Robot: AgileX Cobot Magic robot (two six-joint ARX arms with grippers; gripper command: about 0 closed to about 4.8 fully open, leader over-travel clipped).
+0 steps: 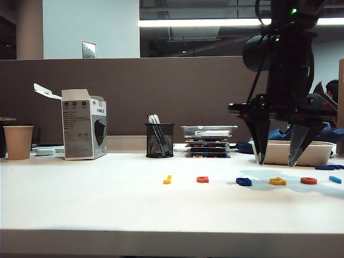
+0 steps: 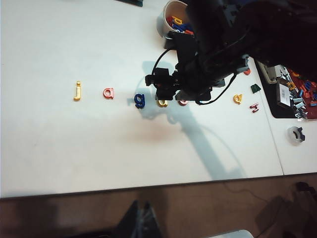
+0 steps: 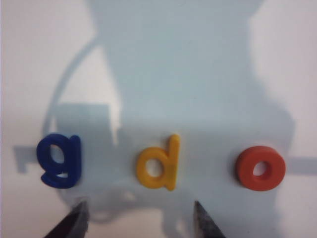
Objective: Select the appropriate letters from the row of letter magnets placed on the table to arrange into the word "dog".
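Observation:
A row of letter magnets lies on the white table [image 1: 80, 204]. It runs yellow "j" [image 1: 167, 179], red "a" [image 1: 202, 179], dark blue "g" [image 1: 243, 181], yellow "d" [image 1: 278, 181], red "o" [image 1: 308, 180], then a light blue piece [image 1: 335, 179]. My right gripper [image 1: 277, 159] hangs open just above the "d", pointing down, with nothing between its fingers. Its wrist view shows the "g" [image 3: 60, 159], "d" [image 3: 159, 162] and "o" [image 3: 260, 168] ahead of the right gripper [image 3: 139, 222]. My left gripper [image 2: 143, 218] is shut and empty, off the table's edge, far from the letters.
Along the back stand a paper cup [image 1: 18, 142], a white box [image 1: 83, 124], a mesh pen cup [image 1: 159, 141], stacked trays [image 1: 208, 141] and a white tray [image 1: 293, 152]. The left wrist view shows a bowl of letters [image 2: 164, 19] and loose letters [image 2: 237, 98] beyond the right arm [image 2: 208, 54].

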